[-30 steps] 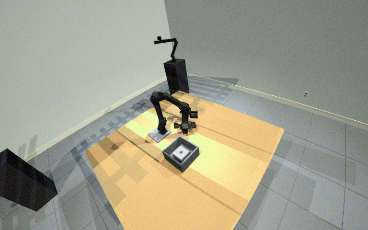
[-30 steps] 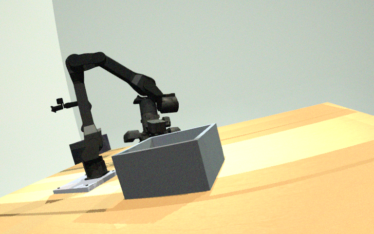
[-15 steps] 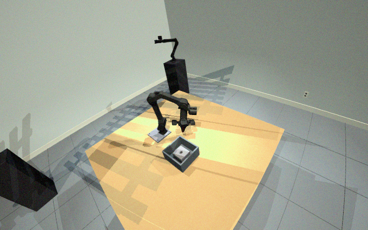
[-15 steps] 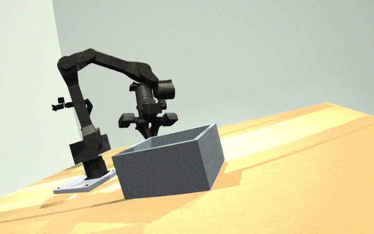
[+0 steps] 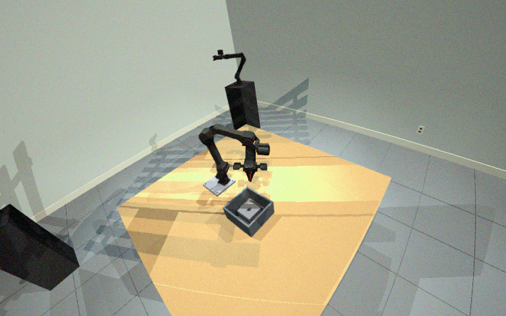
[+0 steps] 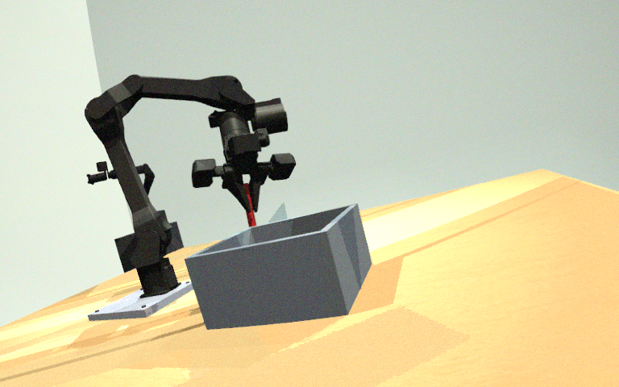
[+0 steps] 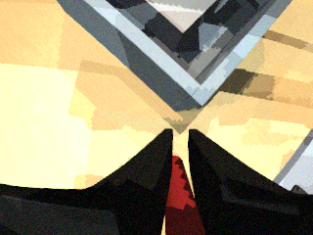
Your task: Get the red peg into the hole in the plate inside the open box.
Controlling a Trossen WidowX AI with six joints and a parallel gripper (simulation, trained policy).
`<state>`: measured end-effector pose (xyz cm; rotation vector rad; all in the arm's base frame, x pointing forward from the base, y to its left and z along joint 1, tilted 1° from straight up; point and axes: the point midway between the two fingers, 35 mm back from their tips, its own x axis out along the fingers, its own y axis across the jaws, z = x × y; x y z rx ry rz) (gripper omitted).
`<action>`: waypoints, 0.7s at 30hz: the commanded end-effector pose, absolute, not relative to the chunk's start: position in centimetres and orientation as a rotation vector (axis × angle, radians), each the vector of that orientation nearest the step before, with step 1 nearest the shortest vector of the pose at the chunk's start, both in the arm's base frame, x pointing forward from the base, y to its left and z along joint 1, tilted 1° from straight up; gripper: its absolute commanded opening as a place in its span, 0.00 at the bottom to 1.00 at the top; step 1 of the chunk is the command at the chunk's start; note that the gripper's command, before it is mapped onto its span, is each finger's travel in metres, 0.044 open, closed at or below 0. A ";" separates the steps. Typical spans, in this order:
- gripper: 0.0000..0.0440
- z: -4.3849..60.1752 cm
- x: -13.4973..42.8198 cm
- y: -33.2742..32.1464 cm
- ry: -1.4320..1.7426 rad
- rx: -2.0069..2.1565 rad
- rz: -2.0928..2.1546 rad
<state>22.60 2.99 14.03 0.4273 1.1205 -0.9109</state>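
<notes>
Red peg (image 5: 250, 176) (image 6: 251, 207) (image 7: 180, 191) — I have it pinched between the black fingers of my gripper (image 5: 250, 180) (image 6: 255, 211) (image 7: 180, 136). From the exterior view, its low end pokes out below the tips, left of the middle of the frame. In the top view, peg and gripper sit above the grey box (image 5: 243, 221) (image 6: 269, 287) (image 7: 161, 69) in the picture — outside it.
</notes>
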 end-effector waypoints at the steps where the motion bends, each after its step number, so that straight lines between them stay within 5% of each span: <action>1: 0.00 14.7 23.3 2.1 1.090 0.449 -0.926; 21: 0.00 15.5 28.0 -5.6 0.988 0.549 -1.038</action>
